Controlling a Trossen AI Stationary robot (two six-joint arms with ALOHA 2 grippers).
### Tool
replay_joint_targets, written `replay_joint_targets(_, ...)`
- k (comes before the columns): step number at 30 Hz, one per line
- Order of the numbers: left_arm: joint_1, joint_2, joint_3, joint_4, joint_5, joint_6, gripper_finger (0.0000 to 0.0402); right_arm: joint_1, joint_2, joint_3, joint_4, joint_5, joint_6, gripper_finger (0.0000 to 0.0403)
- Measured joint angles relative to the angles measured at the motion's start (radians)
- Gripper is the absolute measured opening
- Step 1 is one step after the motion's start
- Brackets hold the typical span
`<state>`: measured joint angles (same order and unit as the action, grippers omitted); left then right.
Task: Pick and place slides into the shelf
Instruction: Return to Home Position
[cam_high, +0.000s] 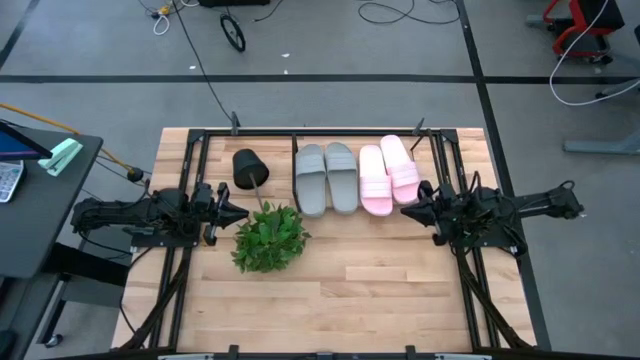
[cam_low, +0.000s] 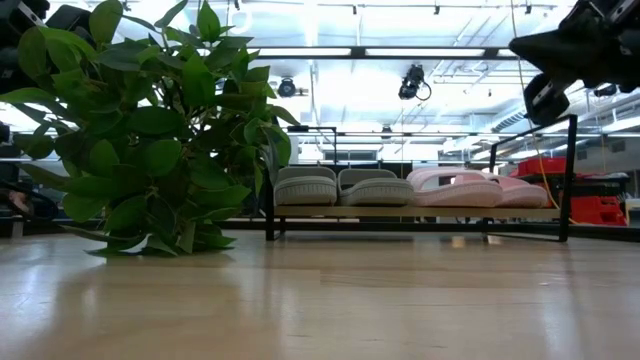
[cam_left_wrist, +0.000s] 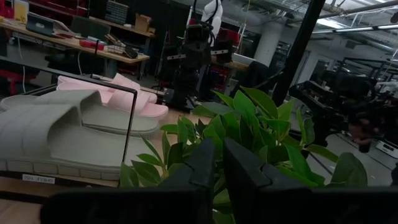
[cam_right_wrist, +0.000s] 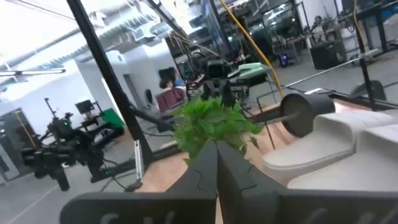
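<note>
While both arms reach in level from opposite sides of the table, the left gripper (cam_high: 240, 213) and right gripper (cam_high: 406, 210) point toward each other, each with its jaws pressed together on nothing. Between the tips, the shelf (cam_low: 420, 212) carries the grey slides (cam_high: 311, 180) nearer the left jaws and the pink slides (cam_high: 374, 182) just beside the right jaws. A plant (cam_high: 270, 238) sits just ahead of the left jaws.
</note>
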<state>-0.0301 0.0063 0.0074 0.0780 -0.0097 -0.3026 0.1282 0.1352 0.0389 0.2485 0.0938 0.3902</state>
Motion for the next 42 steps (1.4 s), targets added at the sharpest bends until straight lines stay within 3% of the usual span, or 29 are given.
replay_joint_targets(17,0.0,0.0,0.0,0.0,0.0,0.0,0.003,-0.048,0.0,-0.005,-0.054,-0.092,-0.025,0.0)
replay_joint_targets(27,0.0,0.0,0.0,0.0,0.0,0.0,0.0041,-0.048,-0.01,-0.029,-0.011,-0.089,-0.041,0.0)
replay_joint_targets(42,0.0,0.0,0.0,0.0,0.0,0.0,0.0026,-0.047,-0.013,-0.029,-0.072,-0.061,-0.153,0.001)
